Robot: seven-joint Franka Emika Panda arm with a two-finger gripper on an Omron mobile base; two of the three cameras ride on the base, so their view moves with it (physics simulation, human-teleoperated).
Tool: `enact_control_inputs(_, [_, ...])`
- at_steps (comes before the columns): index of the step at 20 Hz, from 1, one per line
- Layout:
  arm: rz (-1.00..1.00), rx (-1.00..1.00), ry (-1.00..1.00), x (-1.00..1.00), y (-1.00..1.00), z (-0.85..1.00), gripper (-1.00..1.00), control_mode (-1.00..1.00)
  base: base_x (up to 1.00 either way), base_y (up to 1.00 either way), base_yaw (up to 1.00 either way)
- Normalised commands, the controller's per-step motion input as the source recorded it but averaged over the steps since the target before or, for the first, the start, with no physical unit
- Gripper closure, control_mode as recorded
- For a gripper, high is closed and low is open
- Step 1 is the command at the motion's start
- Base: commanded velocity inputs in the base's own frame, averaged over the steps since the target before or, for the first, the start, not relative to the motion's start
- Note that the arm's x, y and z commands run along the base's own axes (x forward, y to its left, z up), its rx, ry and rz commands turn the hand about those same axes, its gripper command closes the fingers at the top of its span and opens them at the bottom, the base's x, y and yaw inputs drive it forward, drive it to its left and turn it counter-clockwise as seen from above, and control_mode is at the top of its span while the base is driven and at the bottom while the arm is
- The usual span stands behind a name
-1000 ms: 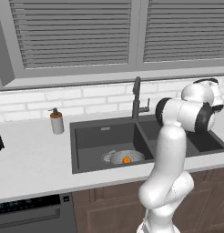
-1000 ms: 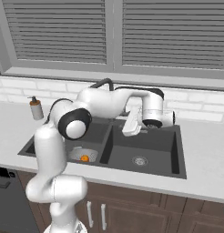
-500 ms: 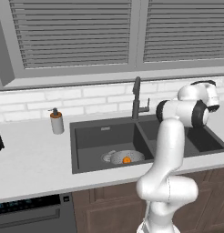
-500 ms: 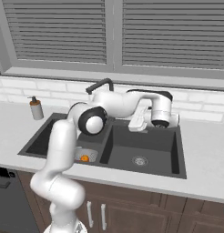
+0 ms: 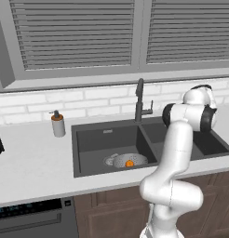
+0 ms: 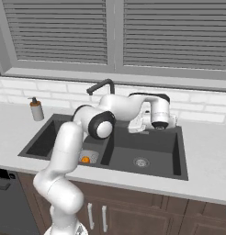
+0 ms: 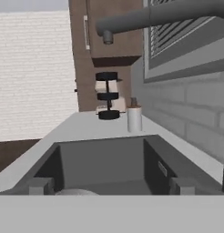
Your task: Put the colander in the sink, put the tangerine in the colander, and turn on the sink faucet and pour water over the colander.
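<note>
a: what stands on the desk [image 5: 37,160]?
b: a soap pump bottle [image 5: 57,124], upright near the white brick backsplash [image 5: 88,100].
a: above that?
b: a window with closed grey blinds [image 5: 74,32].
a: and below?
b: brown cabinet doors [image 6: 133,215], a dark dishwasher panel [image 5: 28,216] at one end.

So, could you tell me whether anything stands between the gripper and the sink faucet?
Nothing visible does. The open gripper hovers over the sink's right basin, close beside the sink faucet, with only free space between them. The soap bottle stands far off on the counter.
</note>
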Motion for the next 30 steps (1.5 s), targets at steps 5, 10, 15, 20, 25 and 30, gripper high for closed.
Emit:
enact_control_inputs(5, [-0.14, 0.0, 0.0, 0.0, 0.15, 0.0, -1.0, -1.0, 0.0, 0.0, 0.0])
enact_control_inputs(10, [-0.08, 0.03, 0.01, 0.21, -0.04, 0.0, -1.0, -1.0, 0.0, 0.0, 0.0])
enact_control_inputs(15, [0.0, 0.03, 0.04, 0.5, -0.13, 0.06, -1.0, -1.0, 0.0, 0.0, 0.0])
enact_control_inputs(20, [0.0, 0.08, 0.07, 0.6, -0.26, 0.11, -1.0, -1.0, 0.0, 0.0, 0.0])
enact_control_inputs(25, [0.04, 0.01, 0.05, 0.08, 0.01, 0.01, -1.0, -1.0, 0.0, 0.0, 0.0])
enact_control_inputs(30, [0.05, 0.0, 0.12, 0.0, 0.42, -0.03, -1.0, -1.0, 0.0, 0.0, 0.0])
